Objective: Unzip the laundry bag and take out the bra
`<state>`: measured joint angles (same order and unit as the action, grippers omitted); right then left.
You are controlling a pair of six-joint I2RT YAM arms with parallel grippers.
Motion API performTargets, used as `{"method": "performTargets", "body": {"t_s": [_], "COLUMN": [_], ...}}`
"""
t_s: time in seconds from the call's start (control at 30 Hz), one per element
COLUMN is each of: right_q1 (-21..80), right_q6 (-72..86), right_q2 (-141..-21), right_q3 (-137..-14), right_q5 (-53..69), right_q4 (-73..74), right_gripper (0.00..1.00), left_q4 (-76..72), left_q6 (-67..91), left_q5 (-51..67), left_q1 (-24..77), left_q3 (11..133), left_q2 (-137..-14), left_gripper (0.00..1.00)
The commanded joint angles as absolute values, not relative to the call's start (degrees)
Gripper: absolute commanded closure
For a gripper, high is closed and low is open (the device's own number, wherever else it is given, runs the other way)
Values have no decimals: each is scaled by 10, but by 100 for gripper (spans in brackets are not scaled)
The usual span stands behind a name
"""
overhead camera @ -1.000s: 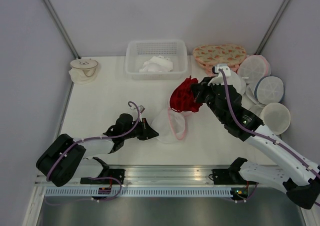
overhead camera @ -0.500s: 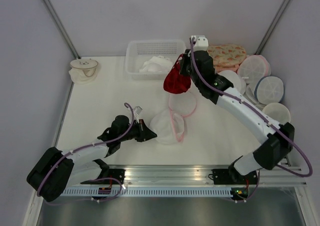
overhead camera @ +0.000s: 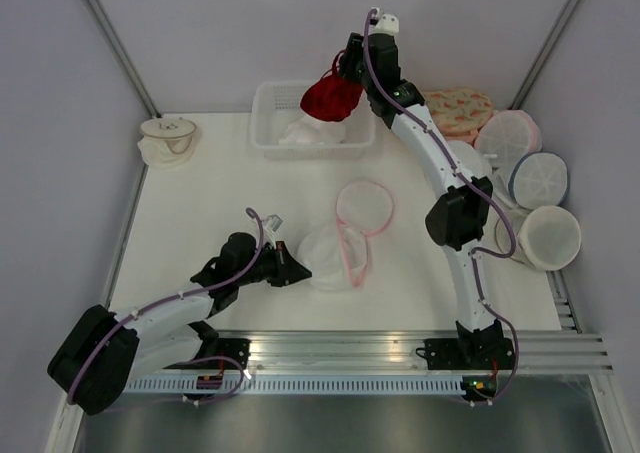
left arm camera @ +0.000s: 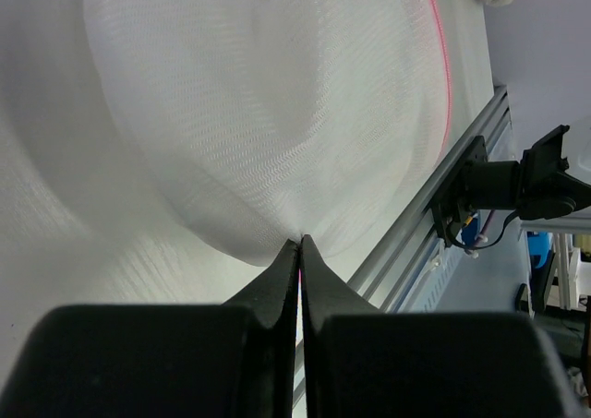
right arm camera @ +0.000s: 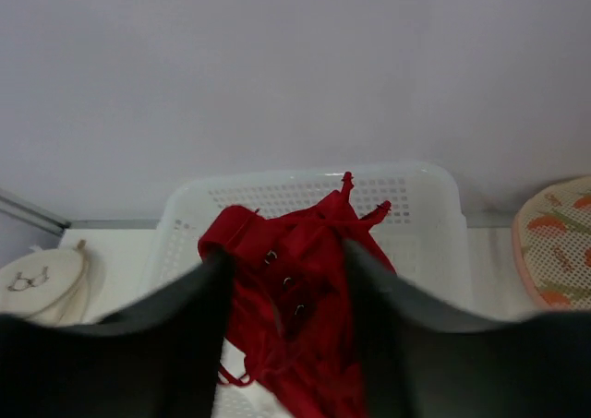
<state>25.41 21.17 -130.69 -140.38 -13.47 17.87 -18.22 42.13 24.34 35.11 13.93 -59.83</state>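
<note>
The laundry bag (overhead camera: 330, 255) lies unzipped at the table's middle, its pink-rimmed lid (overhead camera: 365, 205) flipped open behind it. My left gripper (overhead camera: 290, 270) is shut on the bag's near-left edge. In the left wrist view its tips (left arm camera: 301, 241) pinch the white mesh (left arm camera: 277, 113), with pink showing between them. My right gripper (overhead camera: 345, 70) is raised high over the white basket (overhead camera: 270, 123). The dark red bra (overhead camera: 330, 98) hangs just under it. In the right wrist view the jaws (right arm camera: 286, 252) stand apart, with the bra (right arm camera: 305, 224) between and below them, above the basket (right arm camera: 416, 197).
A white cloth (overhead camera: 300, 133) lies in the basket. A floral orange-pink bag (overhead camera: 455, 108) and several round white bags (overhead camera: 540, 178) crowd the back right. A small cream bag (overhead camera: 167, 138) sits at the back left. A metal rail (overhead camera: 340, 353) runs along the near edge.
My right arm has swung the bra up from beside the laundry bag to above the basket, and its jaws have parted. The left gripper keeps its hold on the bag.
</note>
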Motion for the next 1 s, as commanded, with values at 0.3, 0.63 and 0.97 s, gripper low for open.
{"method": "performTargets", "body": {"t_s": [0.3,0.63,0.97], "right_q1": [228,236,237], "right_q6": [200,235,326], "right_q2": [-1127,-911,-788], "right_q3": [-1068,-769,-446], "right_q5": [-146,-279,-162], "right_q4": [40,105,6], "right_gripper": [2,4,11], "left_q4": [-155,-198,-236], "left_q6": [417,410,417], "left_q5": [224,209,208], "left_q1": [352,352,352], "left_q3": [149,168,186], "left_q2": [-557,-632,-685], "left_gripper": [98,98,98]}}
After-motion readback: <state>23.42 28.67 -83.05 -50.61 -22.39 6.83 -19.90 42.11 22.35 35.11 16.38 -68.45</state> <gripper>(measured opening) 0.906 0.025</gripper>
